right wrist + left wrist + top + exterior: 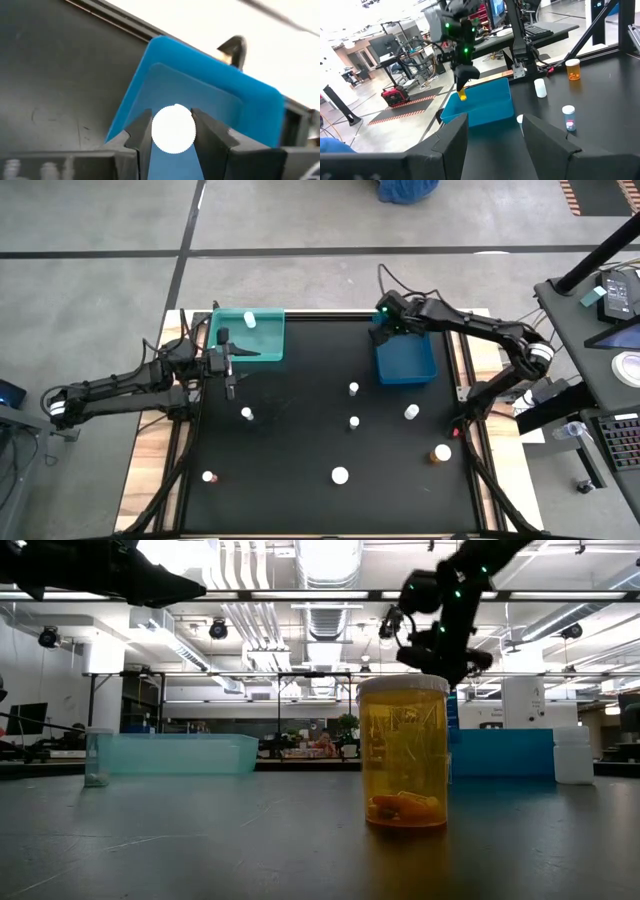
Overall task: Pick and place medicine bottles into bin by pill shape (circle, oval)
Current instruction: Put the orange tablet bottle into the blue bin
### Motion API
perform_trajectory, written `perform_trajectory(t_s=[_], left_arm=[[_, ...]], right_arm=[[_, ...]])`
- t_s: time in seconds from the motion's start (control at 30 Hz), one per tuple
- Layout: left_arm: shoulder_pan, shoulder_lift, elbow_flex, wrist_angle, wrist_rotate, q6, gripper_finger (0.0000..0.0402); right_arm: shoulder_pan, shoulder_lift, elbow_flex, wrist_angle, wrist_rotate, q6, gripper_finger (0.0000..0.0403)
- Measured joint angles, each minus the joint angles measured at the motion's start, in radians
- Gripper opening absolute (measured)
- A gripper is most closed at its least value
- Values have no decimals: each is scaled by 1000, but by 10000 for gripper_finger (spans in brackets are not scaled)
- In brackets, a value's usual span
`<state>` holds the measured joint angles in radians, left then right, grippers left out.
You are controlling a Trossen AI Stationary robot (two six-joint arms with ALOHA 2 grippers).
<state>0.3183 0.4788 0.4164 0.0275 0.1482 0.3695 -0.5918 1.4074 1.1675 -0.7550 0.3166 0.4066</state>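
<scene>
My right gripper (385, 328) hangs over the far left corner of the blue bin (405, 362), shut on a small amber bottle with a white cap (173, 128); the bottle's amber body also shows in the left wrist view (463, 95). My left gripper (229, 362) is open and empty, above the near edge of the teal bin (248, 338), which holds one white bottle (250, 320). Several small bottles stand upright on the black table, among them a white-capped one (353, 388) and an amber one (441, 452). My right gripper pinches the bottle's white cap by its rim (156, 131) between its two fingers. The fingers come from above, pointing down. The bottle hangs upright below the fingers, its amber body (463, 96) clear above the blue bin's floor.
More bottles stand at the table's middle and near side (247, 413), (353, 422), (411, 411), (208, 476), (340, 475). In the low view an amber bottle with orange pills (403, 752) stands close to the camera. Black metal frames edge the table's left and right sides.
</scene>
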Motion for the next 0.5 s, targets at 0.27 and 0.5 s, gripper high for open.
perform_trajectory(t_s=[0.27, 0.5], left_arm=[[0, 45, 0, 19, 0, 1, 172], [0, 95, 0, 56, -7, 3, 172]], right_arm=[[-111, -8, -149, 222, -126, -6, 114], [-170, 19, -188, 285, -136, -6, 115]])
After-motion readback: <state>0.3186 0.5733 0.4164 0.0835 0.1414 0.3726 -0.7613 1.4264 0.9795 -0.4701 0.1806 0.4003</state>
